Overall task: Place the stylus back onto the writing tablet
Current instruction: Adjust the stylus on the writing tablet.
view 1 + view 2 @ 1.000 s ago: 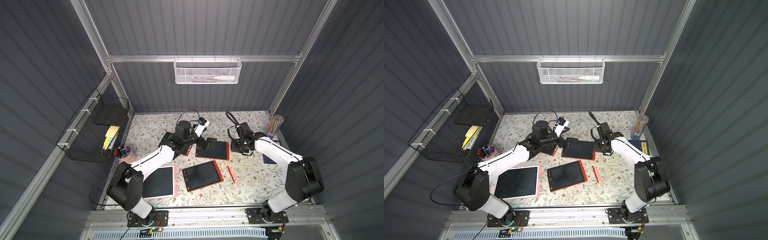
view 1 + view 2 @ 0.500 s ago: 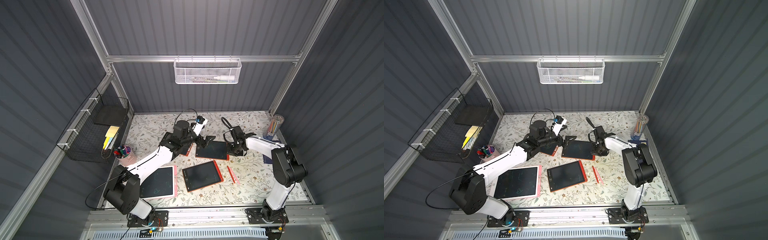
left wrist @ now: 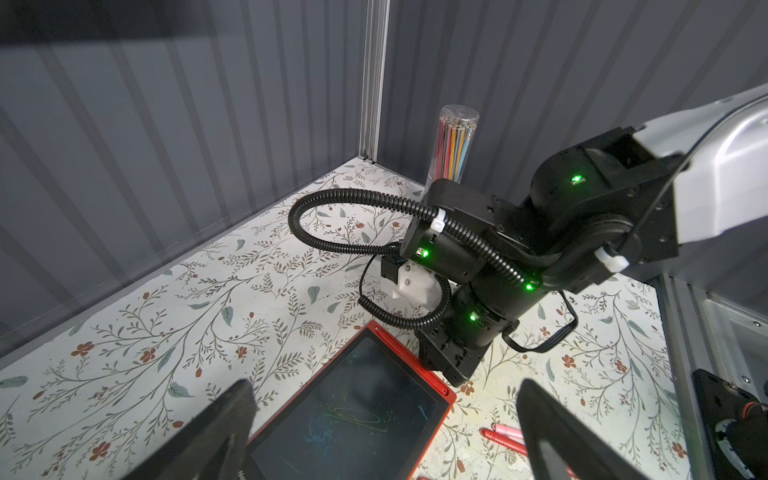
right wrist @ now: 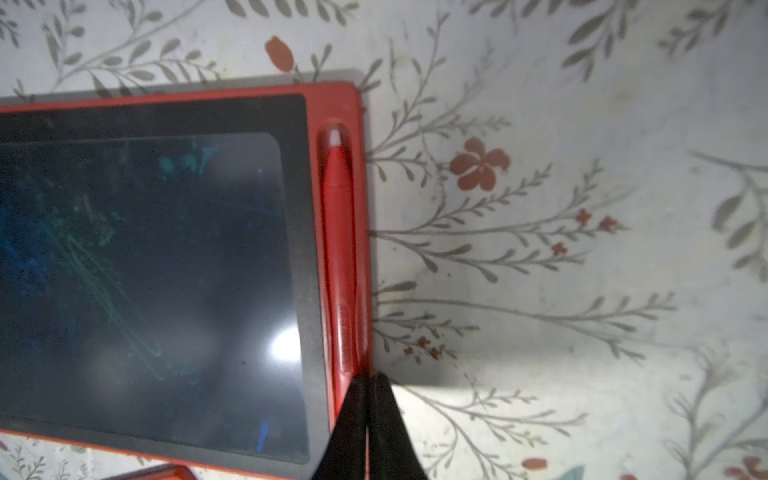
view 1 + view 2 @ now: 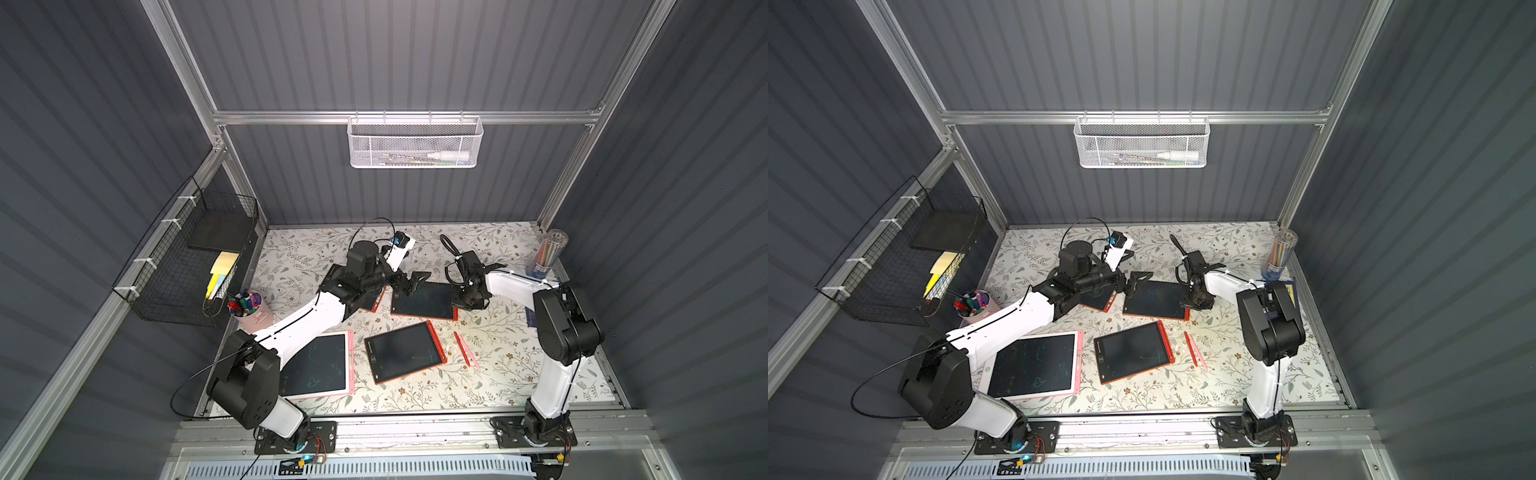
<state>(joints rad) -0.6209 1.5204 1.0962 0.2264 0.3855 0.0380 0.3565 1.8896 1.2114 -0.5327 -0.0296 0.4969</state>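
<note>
Stylus [image 4: 338, 249] slotted in the far tablet [image 4: 145, 270], my right gripper [image 4: 368, 380] pressed together at its end, left gripper [image 5: 409, 281] spread; only retreat seems to remain.

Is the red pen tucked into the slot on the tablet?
Yes, the red pen lies in the groove along the tablet's red edge.

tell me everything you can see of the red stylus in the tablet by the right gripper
The stylus is a slim red pen, plastic by its look, with a pale pointed tip and a flat raised strip along its rear half. It lies flat in the groove along one side of the red tablet, beside the dark screen. The shut right gripper sits at its rear end; real contact cannot be told.
</note>
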